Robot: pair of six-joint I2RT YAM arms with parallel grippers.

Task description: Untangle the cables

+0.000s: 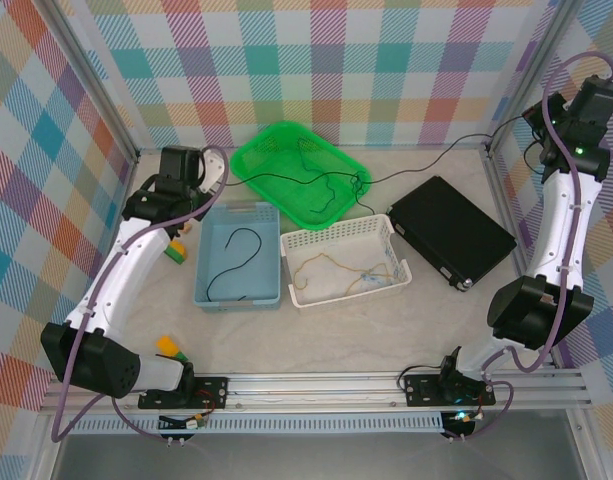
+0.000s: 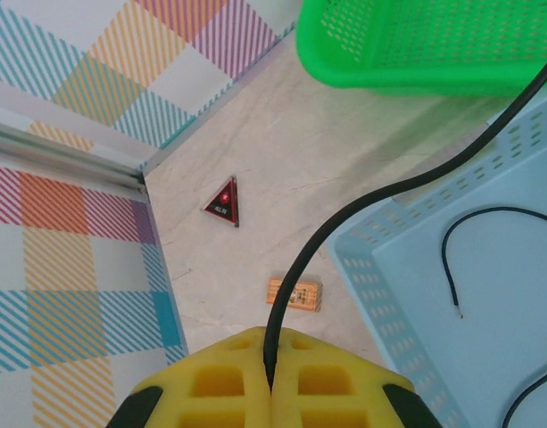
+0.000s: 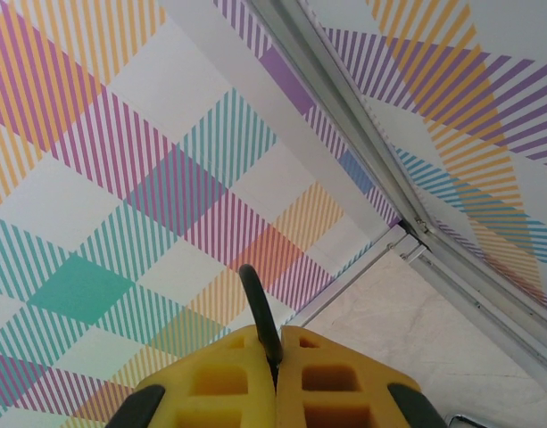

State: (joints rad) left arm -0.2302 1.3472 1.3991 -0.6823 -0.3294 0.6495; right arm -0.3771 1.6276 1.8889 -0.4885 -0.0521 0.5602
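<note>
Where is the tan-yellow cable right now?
In the top view, the tan-yellow cable lies inside the white basket at mid-table, between the blue bin on its left and the black box on its right.

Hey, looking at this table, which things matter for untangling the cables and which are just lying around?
For the job: long black cable, pinched by left claw and right claw; short black cable in blue bin; tan-yellow cable in white basket.
Lying about: black box, red triangle, small orange block.
</note>
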